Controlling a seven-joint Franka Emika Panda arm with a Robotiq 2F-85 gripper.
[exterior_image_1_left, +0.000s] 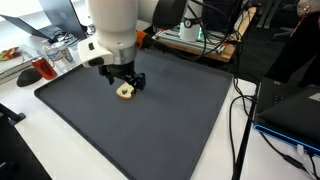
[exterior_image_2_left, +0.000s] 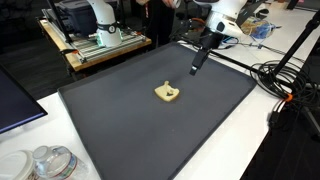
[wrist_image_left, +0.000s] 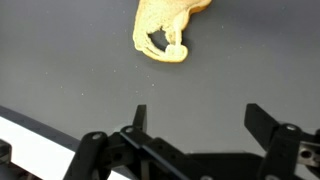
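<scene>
The fingers (wrist_image_left: 140, 118) of the black gripper (wrist_image_left: 200, 125) stand wide apart and empty, hovering above the dark grey rectangular mat (wrist_image_left: 80, 70), and beyond their tips, untouched, a small flat yellow-tan piece with a curved cut-out (wrist_image_left: 165, 30) lies near that mat's middle.

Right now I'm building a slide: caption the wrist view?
Open gripper poised near a tan flat cut-out piece on dark grey mat.

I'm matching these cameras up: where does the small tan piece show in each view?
In an exterior view: tan piece left of centre, upper half.
In an exterior view: near the picture's centre.
Wrist view: top edge, centre.
Shared landmark: the dark grey mat under it.
</scene>
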